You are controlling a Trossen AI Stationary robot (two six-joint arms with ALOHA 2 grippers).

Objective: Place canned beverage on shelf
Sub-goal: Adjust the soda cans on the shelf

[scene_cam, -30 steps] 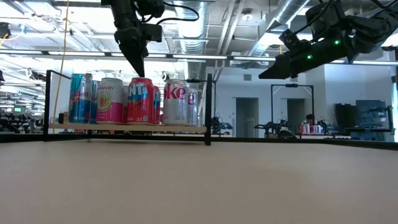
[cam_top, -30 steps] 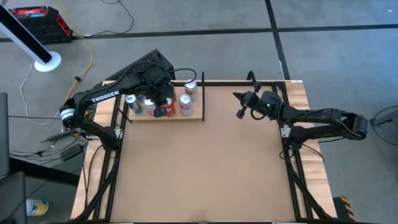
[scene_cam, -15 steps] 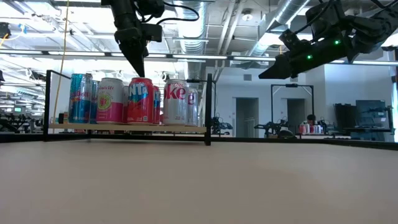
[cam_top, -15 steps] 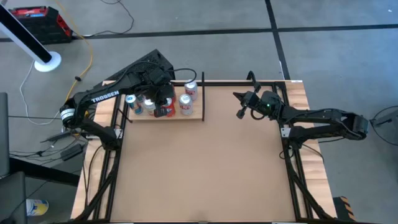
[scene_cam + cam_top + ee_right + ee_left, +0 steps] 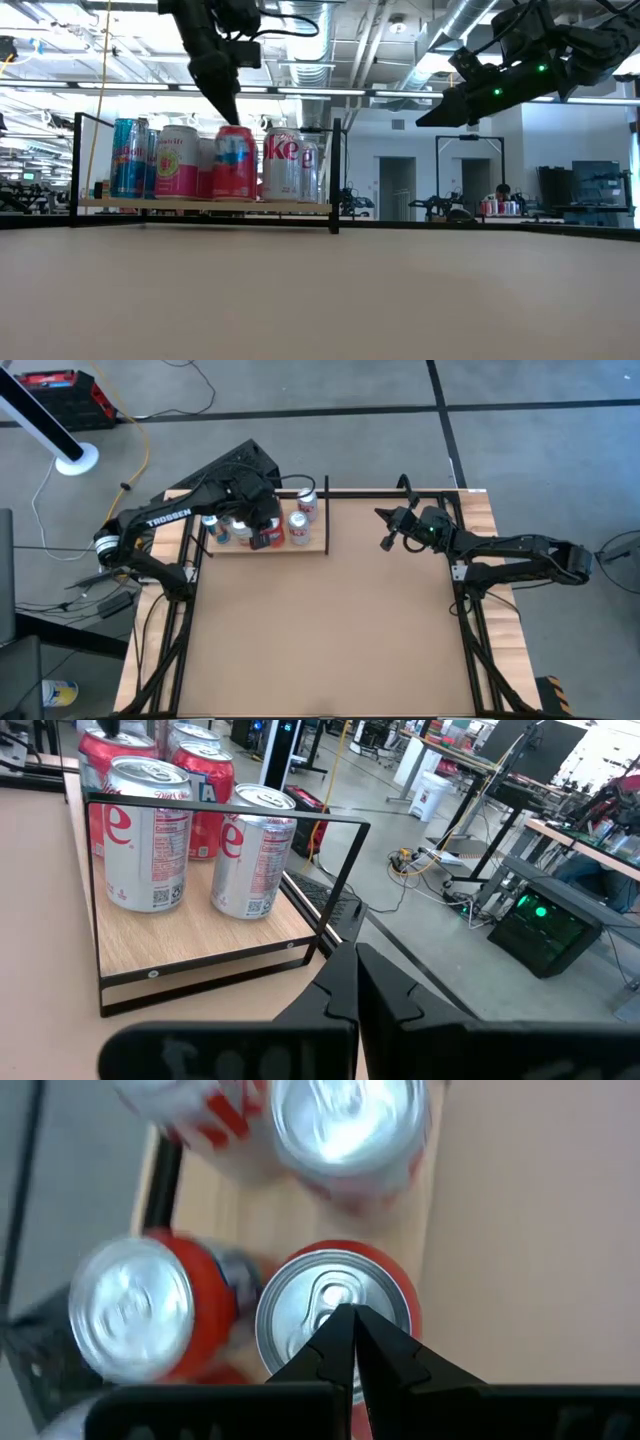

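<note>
Red canned beverage [image 5: 236, 163] standing upright on the shelf [image 5: 316, 544], at its front edge, among other cans; smooth aluminium cylinder, silver lid with pull tab visible in left wrist view [image 5: 333, 1316]. Left end effector [image 5: 352, 1342] poised directly over that lid, fingers pressed together to a narrow dark wedge, tip at or just above the tab; actual contact cannot be told. Nothing pinched. In low view same end effector [image 5: 224, 97] seen tapering down toward can rim. Shelf: flat pale-wood panel, visible grain, framed by thin black metal rods, set at far left part of the brown worktop [image 5: 330, 630]. Neighbouring cans: two silver cans with red lettering [image 5: 150, 835] to one side, a pink can [image 5: 177, 161] and a tall blue-and-silver can [image 5: 125, 157] to the other, all upright, closely grouped. Right end effector [image 5: 356, 982] held in the air well apart from the shelf, at far right of worktop, fingers shut together, empty; matte black angular body. Worktop surface plain, smooth, matte brown, edged with lighter wood strips and black frame rails.
</note>
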